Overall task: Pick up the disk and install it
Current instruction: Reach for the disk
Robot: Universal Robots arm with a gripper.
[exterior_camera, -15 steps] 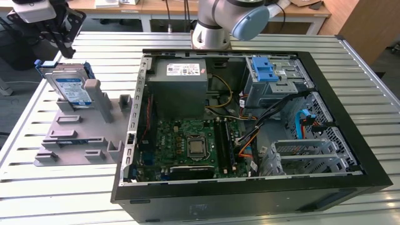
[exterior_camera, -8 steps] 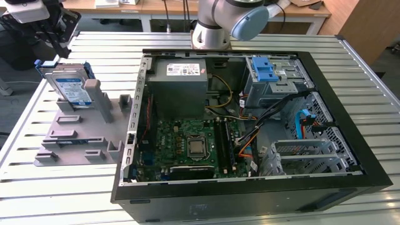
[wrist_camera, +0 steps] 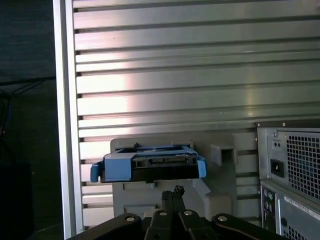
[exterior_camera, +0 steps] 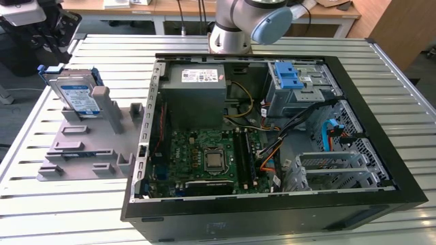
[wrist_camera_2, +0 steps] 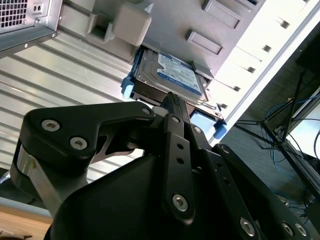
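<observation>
Evidently nothing was gripped: the gripper (wrist_camera_2: 172, 98) hung with its jaws closed together and empty, near the disk (wrist_camera_2: 170, 75) but not touching it. The disk stood on edge in the grey holder (exterior_camera: 81, 148) on the table (exterior_camera: 68, 214), at the exterior view's left of the open computer case (exterior_camera: 272, 204). Risks, as judged: closed jaws would strike the disk's edge rather than straddle it. An off-centre grip on the blue rails (wrist_camera: 116, 166) could tilt it and jam it in the holder.
</observation>
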